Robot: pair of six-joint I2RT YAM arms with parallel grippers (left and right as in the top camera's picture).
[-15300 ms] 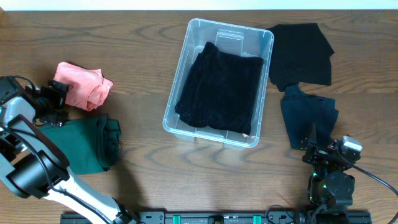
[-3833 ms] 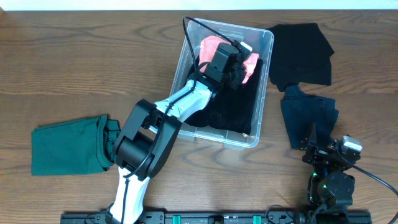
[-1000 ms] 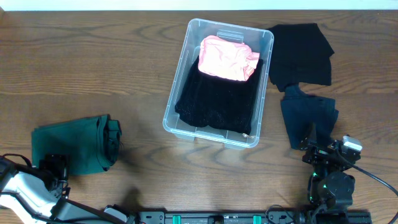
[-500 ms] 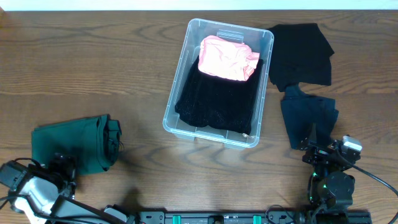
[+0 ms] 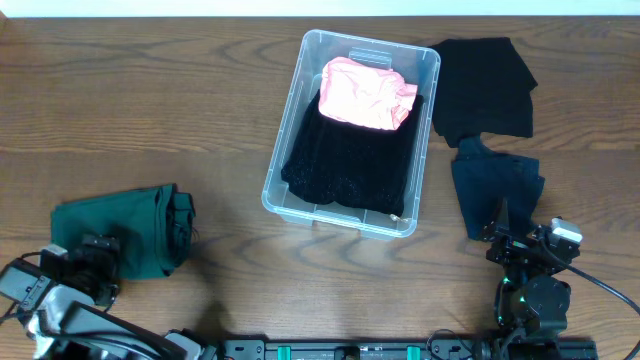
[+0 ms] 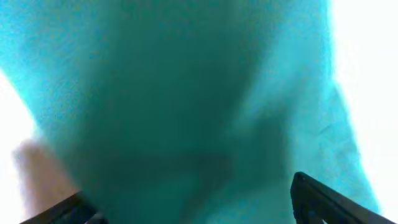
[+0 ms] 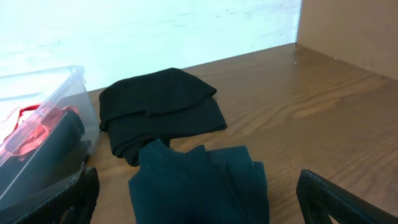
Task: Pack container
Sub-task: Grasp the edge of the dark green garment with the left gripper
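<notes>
The clear container [image 5: 283, 130] stands mid-table and holds a black garment [image 5: 350, 160] with a pink garment [image 5: 365, 92] on top at its far end. A folded green cloth [image 5: 125, 228] lies at the left. My left gripper [image 5: 100, 248] hovers at this cloth's near edge. In the left wrist view the green cloth [image 6: 186, 93] fills the frame, and the gripper [image 6: 199, 211] is open with its fingers [image 6: 320, 199] wide apart. My right gripper [image 5: 520, 228] rests open at the near right, just short of a folded navy cloth [image 5: 497, 185].
A black cloth [image 5: 485, 85] lies right of the container, beyond the navy one. The right wrist view shows the navy cloth [image 7: 199, 180], the black cloth [image 7: 161, 106] and the container's corner [image 7: 56, 93]. Bare wooden table [image 5: 150, 100] spans the far left.
My left arm has come in from the near-left corner, and its gripper has moved to the green cloth's near edge. The right arm has stayed still.
</notes>
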